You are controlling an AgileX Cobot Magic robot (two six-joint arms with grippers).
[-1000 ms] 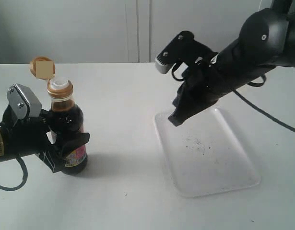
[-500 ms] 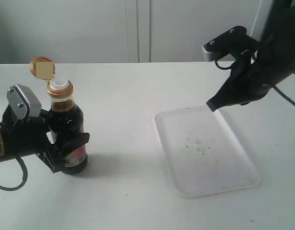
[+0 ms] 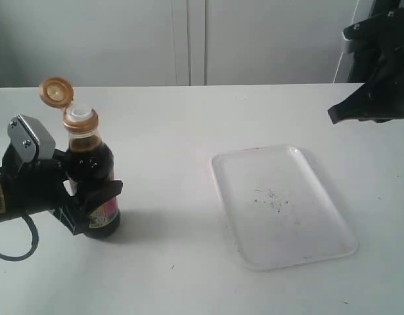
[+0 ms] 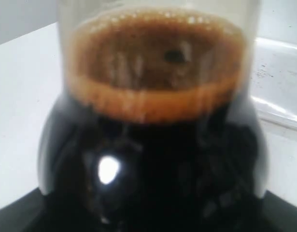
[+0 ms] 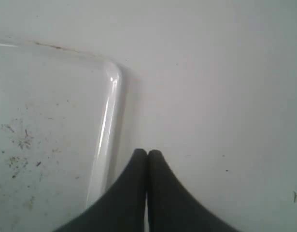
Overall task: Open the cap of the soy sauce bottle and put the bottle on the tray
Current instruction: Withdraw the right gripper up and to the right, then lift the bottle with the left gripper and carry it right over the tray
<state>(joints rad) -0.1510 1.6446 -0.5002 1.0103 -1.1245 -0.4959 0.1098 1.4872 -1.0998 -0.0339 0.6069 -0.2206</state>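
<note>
- White tabletop [image 3: 188, 118] runs back to pale cabinet doors, and you have only three things on it that matter.
- Your left gripper [image 3: 90, 197] is clamped round the lower body of the soy sauce bottle [image 3: 93, 180], which stands upright at the near left; in the left wrist view the dark glass and its brown liquid line [image 4: 158, 96] fill the frame.
- At the bottle's top, the cap [image 3: 56, 92] is flipped back on its hinge, tilted up and to the left, and the white spout [image 3: 79, 115] stands bare.
- Your right gripper [image 3: 336, 115] has its fingers [image 5: 138, 183] pressed together on nothing; the right wrist view shows them meeting just past the tray's far right corner.
- What has changed: a second ago that right arm hung low over the far edge of the tray [image 3: 231, 197]; it has since swung up and away to the far right, so the tray is now uncovered. The bottle and cap have not moved.
- What this means for you, as a judgement: the opening step looks done, and the carry to the tray, well apart on the right, falls to the left arm.
- Mind the open spout: keep the bottle upright on the way, or it may spill.
</note>
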